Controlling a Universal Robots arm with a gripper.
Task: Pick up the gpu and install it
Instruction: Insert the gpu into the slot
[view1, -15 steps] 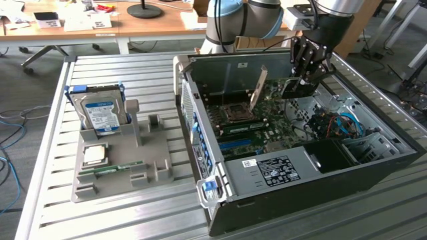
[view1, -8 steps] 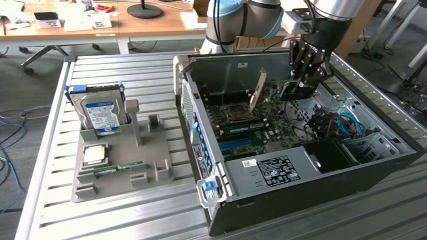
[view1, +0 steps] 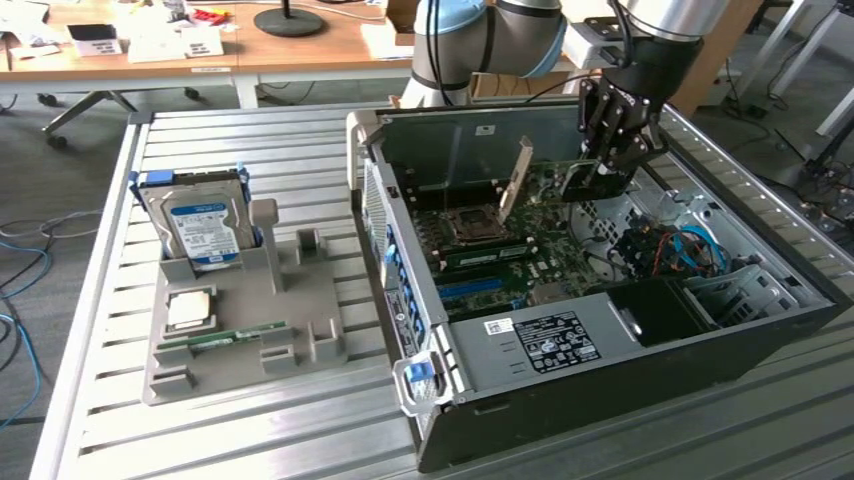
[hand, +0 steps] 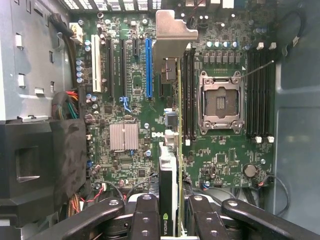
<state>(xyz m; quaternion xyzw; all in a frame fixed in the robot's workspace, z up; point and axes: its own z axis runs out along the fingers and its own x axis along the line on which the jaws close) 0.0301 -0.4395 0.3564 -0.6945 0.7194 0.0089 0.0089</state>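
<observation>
Little room for error: pinching the gpu (hand: 167, 170) edge-on between narrowed fingers (hand: 145, 215), hovering over the motherboard (hand: 125, 90) just beside the blue slot (hand: 148, 67); possibly risking misalignment, scraping the memory slots (hand: 190, 90).

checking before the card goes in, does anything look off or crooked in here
Nothing looks spilled or broken. The gripper holds the gpu on edge over the motherboard; in the wrist view it runs between the blue slot and the memory slots, not along the blue slot, though that may be the viewing angle.
</observation>
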